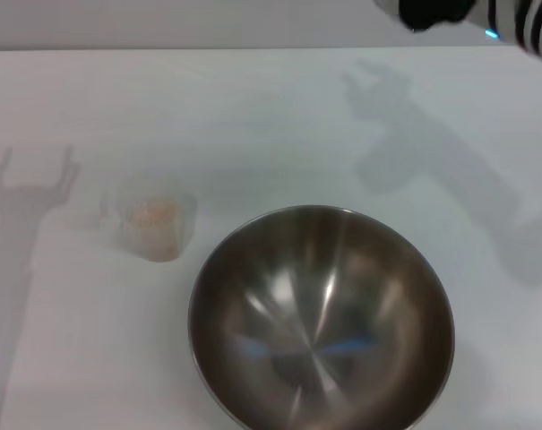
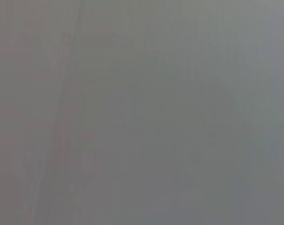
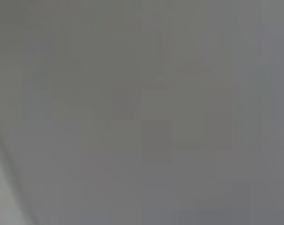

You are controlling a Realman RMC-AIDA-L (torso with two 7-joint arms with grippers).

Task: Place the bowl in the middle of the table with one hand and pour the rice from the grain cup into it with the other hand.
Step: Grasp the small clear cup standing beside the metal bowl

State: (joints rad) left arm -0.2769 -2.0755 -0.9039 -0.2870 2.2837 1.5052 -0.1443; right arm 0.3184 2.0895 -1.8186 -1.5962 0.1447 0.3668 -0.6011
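Bowl (image 1: pixel 321 318) well apart from right pincer (image 1: pixel 432 13), seemingly

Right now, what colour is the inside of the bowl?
Shiny brushed grey steel, with pale streaks and small blue reflections; the bowl shows best in the head view.

bowl (image 1: pixel 321 318): near rim cut off at the 6 o'clock edge
right arm (image 1: pixel 486 18): mostly out of frame at 1 o'clock
wrist views: featureless grey blur
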